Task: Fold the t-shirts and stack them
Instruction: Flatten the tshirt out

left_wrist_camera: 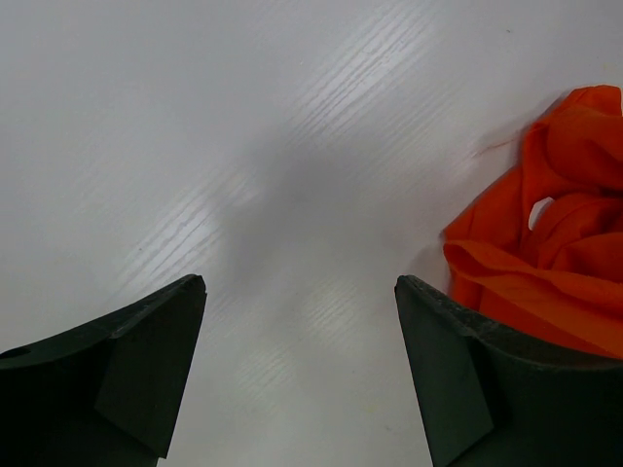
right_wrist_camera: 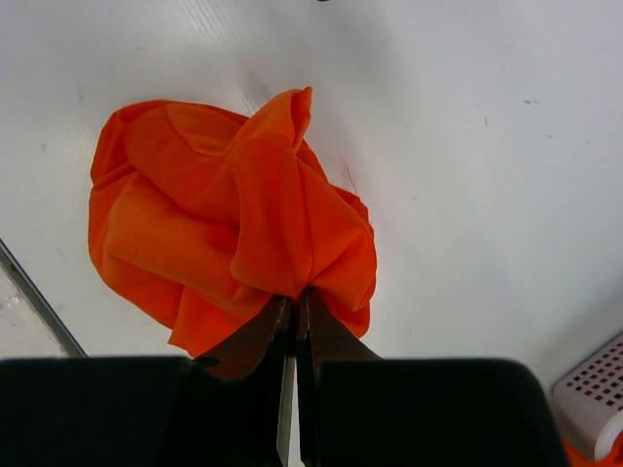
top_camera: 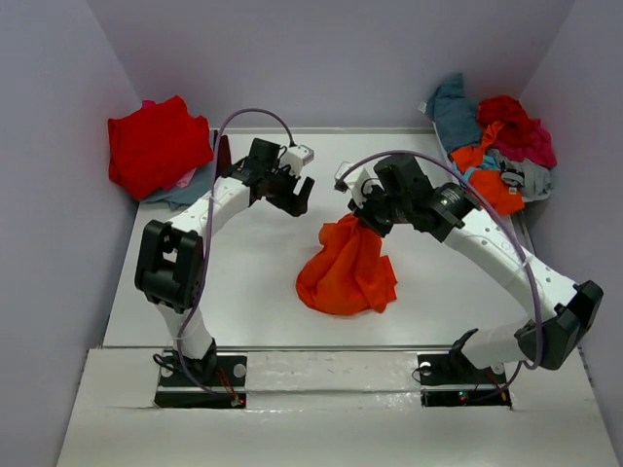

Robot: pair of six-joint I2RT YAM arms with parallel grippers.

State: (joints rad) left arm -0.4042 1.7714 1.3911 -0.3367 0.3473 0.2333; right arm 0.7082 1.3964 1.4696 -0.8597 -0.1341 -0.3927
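Right wrist, right gripper (right_wrist_camera: 295, 300) pinching orange t-shirt (right_wrist_camera: 214, 209) peak, left gripper (left_wrist_camera: 300, 287) spread beside it

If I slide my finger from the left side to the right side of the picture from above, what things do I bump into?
red t-shirt → left tool, open → orange t-shirt, bunched up on the table → heap of t-shirts

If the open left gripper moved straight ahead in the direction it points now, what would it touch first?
Most likely the bare white table top: the left gripper points at it. The crumpled bright orange cloth t-shirt lies off to the side, though depth is unclear.
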